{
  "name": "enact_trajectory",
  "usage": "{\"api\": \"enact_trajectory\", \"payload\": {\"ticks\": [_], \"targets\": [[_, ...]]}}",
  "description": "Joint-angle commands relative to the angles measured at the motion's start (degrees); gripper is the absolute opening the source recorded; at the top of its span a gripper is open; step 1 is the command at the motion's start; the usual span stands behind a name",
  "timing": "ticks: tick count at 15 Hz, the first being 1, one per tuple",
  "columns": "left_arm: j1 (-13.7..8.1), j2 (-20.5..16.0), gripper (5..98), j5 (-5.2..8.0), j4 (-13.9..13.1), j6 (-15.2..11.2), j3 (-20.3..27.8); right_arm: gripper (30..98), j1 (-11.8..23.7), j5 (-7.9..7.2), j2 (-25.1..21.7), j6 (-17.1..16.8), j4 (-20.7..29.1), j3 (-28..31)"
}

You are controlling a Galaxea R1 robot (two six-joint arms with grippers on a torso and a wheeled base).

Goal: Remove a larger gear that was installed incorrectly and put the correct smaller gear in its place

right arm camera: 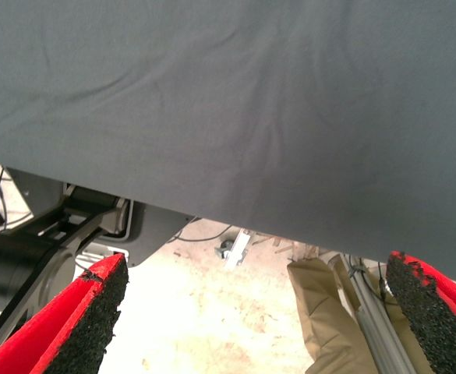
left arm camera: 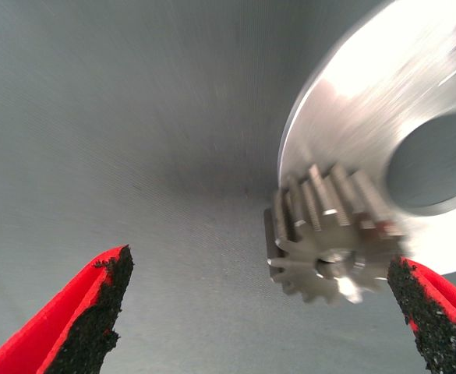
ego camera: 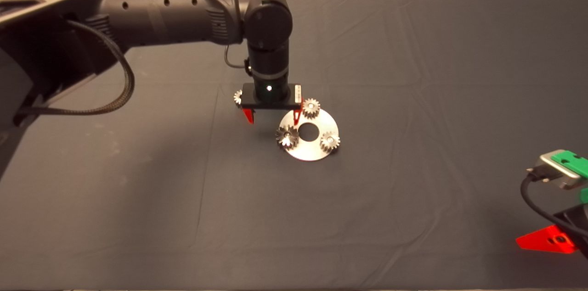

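A round silver plate point(ego camera: 317, 152) with a centre hole lies mid-mat. The larger gear point(ego camera: 287, 136), dark with chunky teeth, sits on the plate's left edge. It also shows in the left wrist view point(left arm camera: 329, 245), close to the inside of one finger point(left arm camera: 434, 312). Two small fine-toothed gears point(ego camera: 311, 107) point(ego camera: 330, 141) sit on the plate too. The smaller gear point(ego camera: 238, 97) lies loose on the mat, half hidden behind the gripper body. My left gripper point(ego camera: 273, 116) hangs open and empty over the plate's far left rim; its open span shows in the left wrist view point(left arm camera: 259, 261).
My right gripper point(ego camera: 558, 231) is parked at the mat's lower right edge, open and empty point(right arm camera: 257, 265). Its wrist view shows the mat's edge, the floor and a tan cloth shape point(right arm camera: 321, 319) beyond it. The mat around the plate is bare but for the loose gear.
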Motion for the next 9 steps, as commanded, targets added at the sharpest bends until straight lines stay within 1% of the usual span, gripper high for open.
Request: {"api": "enact_trajectory", "payload": {"ticks": [1,2,4,7,9], "targets": [[1.9,0.3,83.9,-1.61,1.8,-0.5,-0.3,87.7,2.2,-7.19,-0.2,-0.2,1.8,0.0],[2.2,0.4,83.9,-1.70,2.4,-0.5,-0.4,87.7,2.4,-7.19,-0.2,-0.2,1.9,0.0],[2.2,0.6,83.9,-1.79,2.4,-0.5,-0.8,87.7,2.4,-7.19,-0.2,-0.2,2.3,0.0],[1.7,2.9,83.9,-1.79,2.2,-0.7,-1.8,87.7,2.4,-7.19,-0.1,-0.2,2.3,0.0],[1.1,3.0,83.9,-1.70,2.0,-0.8,-1.8,87.7,2.4,-7.19,-0.2,-0.2,2.3,0.1]]}}
